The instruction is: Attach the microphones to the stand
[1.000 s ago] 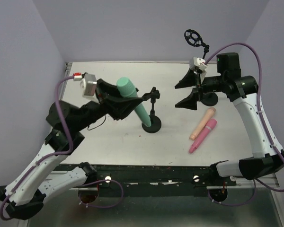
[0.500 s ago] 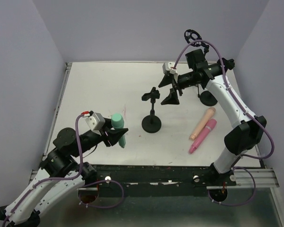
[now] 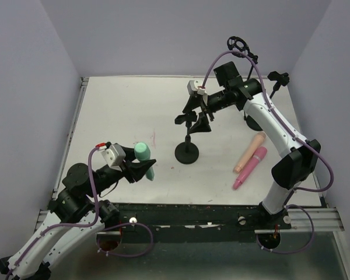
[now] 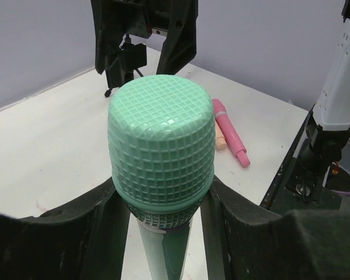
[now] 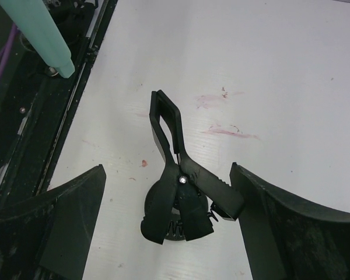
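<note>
My left gripper (image 3: 144,169) is shut on the mint green microphone (image 3: 142,150) at the near left, just below its ribbed head (image 4: 161,140), and holds it clear of the table. My right gripper (image 3: 195,118) hangs open over the clip (image 5: 181,175) of the black stand (image 3: 186,153) mid-table. Its fingers (image 5: 291,227) flank the clip's two handles, and the right one is very close to a handle. The peach microphone (image 3: 252,149) and the pink microphone (image 3: 248,169) lie side by side on the table to the right of the stand.
A second black stand with a ring holder (image 3: 238,44) and a round base (image 3: 256,122) is at the back right, behind my right arm. Purple walls close in three sides. The black rail (image 3: 181,210) runs along the near edge.
My left arm has drawn the mint microphone back from the stand to the near left. My right gripper has swung left from the back-right stand to over the middle stand's clip.
</note>
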